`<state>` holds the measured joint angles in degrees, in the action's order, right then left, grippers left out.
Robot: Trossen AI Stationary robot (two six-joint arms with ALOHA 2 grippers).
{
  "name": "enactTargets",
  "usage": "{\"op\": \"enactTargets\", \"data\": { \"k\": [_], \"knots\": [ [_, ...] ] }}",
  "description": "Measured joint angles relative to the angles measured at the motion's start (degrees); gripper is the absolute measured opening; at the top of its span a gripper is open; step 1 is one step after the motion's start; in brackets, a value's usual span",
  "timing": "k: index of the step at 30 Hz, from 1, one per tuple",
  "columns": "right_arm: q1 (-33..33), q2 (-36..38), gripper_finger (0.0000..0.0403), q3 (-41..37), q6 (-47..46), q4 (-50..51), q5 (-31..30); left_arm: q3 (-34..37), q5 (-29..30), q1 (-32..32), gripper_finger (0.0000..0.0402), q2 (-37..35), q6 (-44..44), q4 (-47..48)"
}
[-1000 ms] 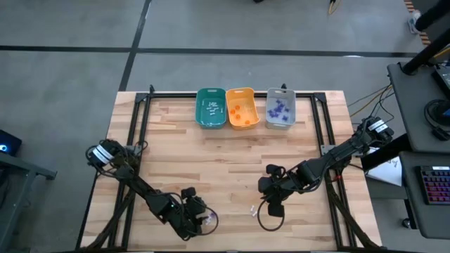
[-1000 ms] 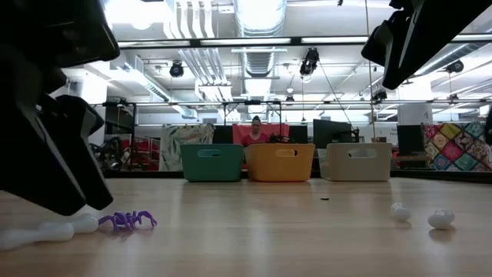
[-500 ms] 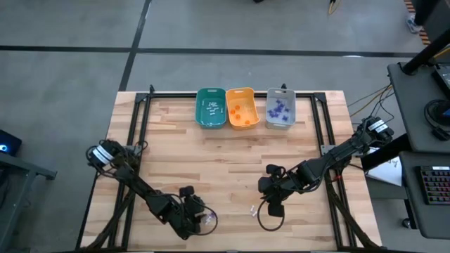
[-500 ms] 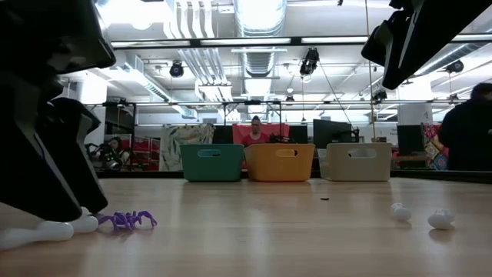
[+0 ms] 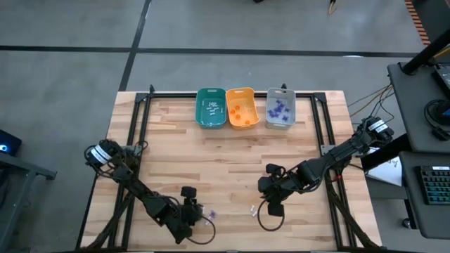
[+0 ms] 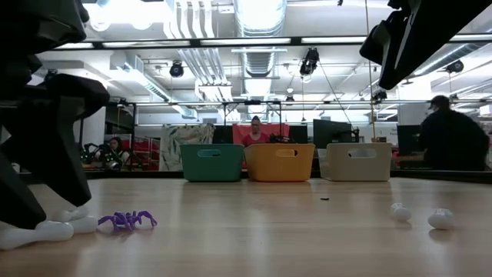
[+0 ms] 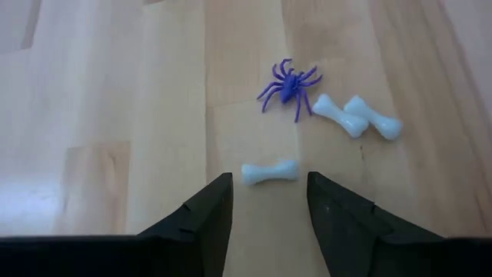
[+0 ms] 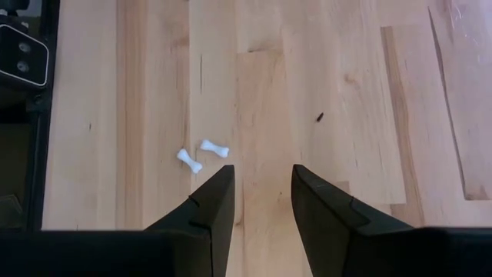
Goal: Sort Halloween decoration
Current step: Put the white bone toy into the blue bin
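**Left gripper poised over a white bone near the table's front edge**

The left gripper (image 7: 265,201) is seen low over the table's near edge, left of centre. Its fingers stand apart and nothing is gripped between them; a small white bone (image 7: 269,171) lies on the wood just ahead of the gap between the fingertips. Just beyond that bone a purple spider (image 7: 289,85) with thin splayed legs is found, and touching or almost touching it, a pair of white bones (image 7: 356,117) laid side by side. In the low view the spider (image 6: 127,221) is seen beside a white bone, next to the dark bulk of the arm.

The right gripper (image 8: 260,185) is held above the table right of centre, its fingers parted and empty, with two more white bones (image 8: 201,154) lying close together on the boards ahead of it.

At the table's far edge three bins are lined up: a teal bin (image 5: 210,108) holding white pieces, an orange bin (image 5: 240,107) holding orange pieces, and a grey bin (image 5: 280,109) holding purple pieces.

The table (image 5: 232,158) is made of pale wooden planks. Behind it, ceiling ducts and bright lights can be made out, with a person (image 6: 450,140) in dark clothing at the right.
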<state>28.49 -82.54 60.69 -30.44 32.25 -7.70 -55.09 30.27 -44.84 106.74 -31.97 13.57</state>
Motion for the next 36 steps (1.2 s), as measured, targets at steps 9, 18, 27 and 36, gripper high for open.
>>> {"op": "enactTargets", "data": {
  "k": [9, 18, 27, 36],
  "knots": [
    [0.0, 0.0, 0.0118, 0.0, 0.64, -0.04, -0.99, 0.11, 1.09, 0.19, 0.015, 0.0, 8.24, -0.3],
    [-0.01, 0.0, 0.0118, 0.0, 0.64, -0.2, -1.42, 1.21, 0.5, 2.34, 0.0149, -0.07, 17.3, -3.09],
    [0.0, 0.0, 0.0118, 0.0, 0.66, -0.2, -1.46, 2.74, -3.43, 4.11, 0.0115, -0.13, 19.7, -6.32],
    [-0.01, 0.0, 0.0118, 0.0, 0.66, -0.19, -1.46, 2.99, -4.0, 4.07, 0.0028, -0.07, 19.53, -6.07]
  ]
}}
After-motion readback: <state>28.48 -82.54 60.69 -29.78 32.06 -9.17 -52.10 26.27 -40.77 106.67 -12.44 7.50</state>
